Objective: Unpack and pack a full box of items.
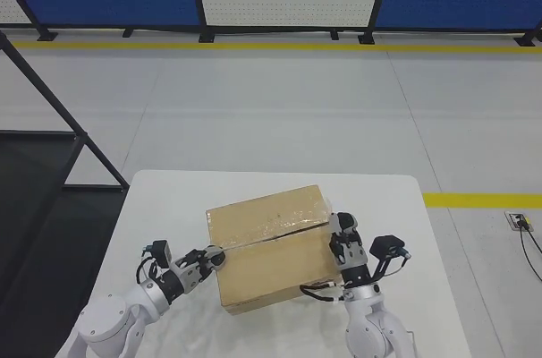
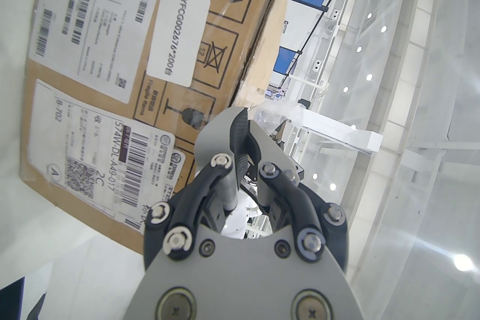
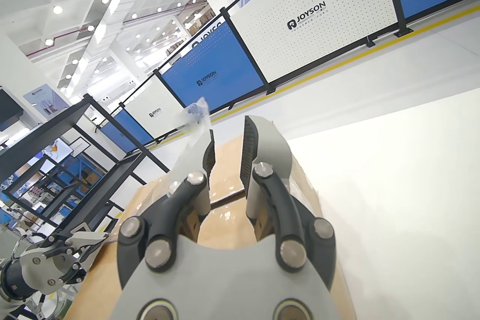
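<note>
On the white table (image 1: 164,206) we are looking at a big brown box (image 1: 271,268). It is sitting near the middle, turned a little. Its flaps are lying flat, and shiny clear tape (image 1: 271,235) is running along the seam on top.

The left gripper (image 1: 215,259) is sitting at the box's left side, right by the end of the seam. Its fingers are pressing close together with almost no gap. A crumpled bit of clear tape (image 2: 279,111) is showing just past their tips, and we are not able to tell if they are pinching it.

The right gripper (image 1: 342,234) is hanging over the box's right edge. Its fingers are standing a little apart and are gripping nothing between them. A thin strip of clear tape (image 3: 195,119) is sticking up along the outside of one finger.

White labels (image 2: 101,10) are covering the box side that is facing the left gripper.
</note>
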